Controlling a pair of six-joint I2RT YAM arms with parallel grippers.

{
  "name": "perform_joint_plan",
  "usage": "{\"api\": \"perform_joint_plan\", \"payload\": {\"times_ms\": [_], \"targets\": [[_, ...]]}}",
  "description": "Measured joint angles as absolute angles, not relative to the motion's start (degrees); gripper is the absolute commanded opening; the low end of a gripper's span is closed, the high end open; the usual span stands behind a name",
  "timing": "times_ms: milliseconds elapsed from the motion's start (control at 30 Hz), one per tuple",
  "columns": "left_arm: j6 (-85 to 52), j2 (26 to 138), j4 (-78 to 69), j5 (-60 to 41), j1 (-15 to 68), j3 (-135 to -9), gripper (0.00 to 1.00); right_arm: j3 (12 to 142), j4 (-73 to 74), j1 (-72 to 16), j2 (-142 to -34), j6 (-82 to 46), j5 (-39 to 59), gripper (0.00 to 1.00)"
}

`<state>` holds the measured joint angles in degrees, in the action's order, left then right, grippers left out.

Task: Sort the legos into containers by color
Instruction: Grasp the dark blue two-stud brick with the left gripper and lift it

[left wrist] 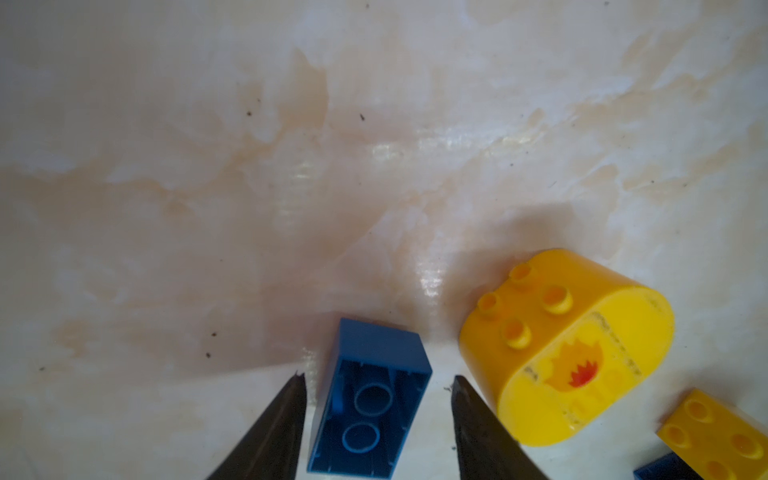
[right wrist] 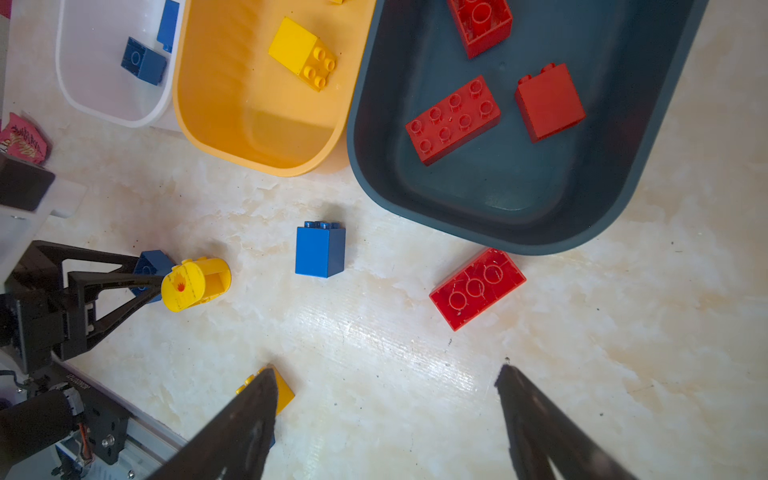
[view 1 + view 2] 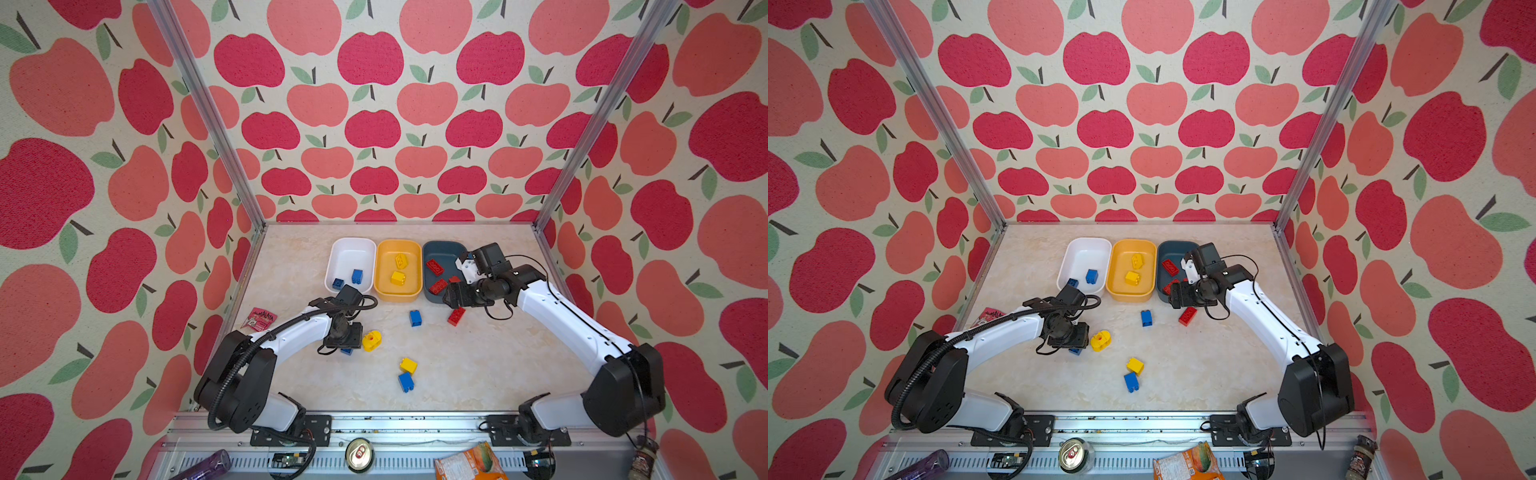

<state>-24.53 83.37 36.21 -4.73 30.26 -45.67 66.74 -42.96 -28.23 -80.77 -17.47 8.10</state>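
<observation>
Left arm [image 3: 291, 332] bends in from the near corner, wrist pointing down; the left gripper [image 1: 377, 379] straddles a blue brick [image 1: 374, 349] lying on the table [image 3: 478, 365], fingers narrow, slim gaps either side, just beside a rounded yellow piece [image 1: 573, 345]. Right arm [image 3: 557, 307] stretches to the slate tub [image 3: 440, 251], right gripper [image 2: 387, 369] fingers wide over bare table

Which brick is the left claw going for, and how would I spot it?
Find the white tub at the back of the table; the left claw hangs in front of it. Between its two black fingers lies a blue brick, beside a rounded yellow piece. Its hollow, two-ringed underside faces the wrist camera; the other loose blue bricks lie away from the claw.
</observation>
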Motion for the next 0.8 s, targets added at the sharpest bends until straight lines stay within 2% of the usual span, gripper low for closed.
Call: {"api": "perform_joint_plan", "payload": {"times_ms": [500, 800], "targets": [[-24.84, 86.00, 36.14, -4.34, 30.59, -45.63, 0.32, 64.73, -42.96, -27.44, -79.05, -17.89, 8.73, 0.86], [-25.50, 83.29, 36.29, -3.03, 30.57, -45.63, 0.26, 62.35, -42.85, -27.20, -77.45, -18.98, 10.63, 0.86]]}}
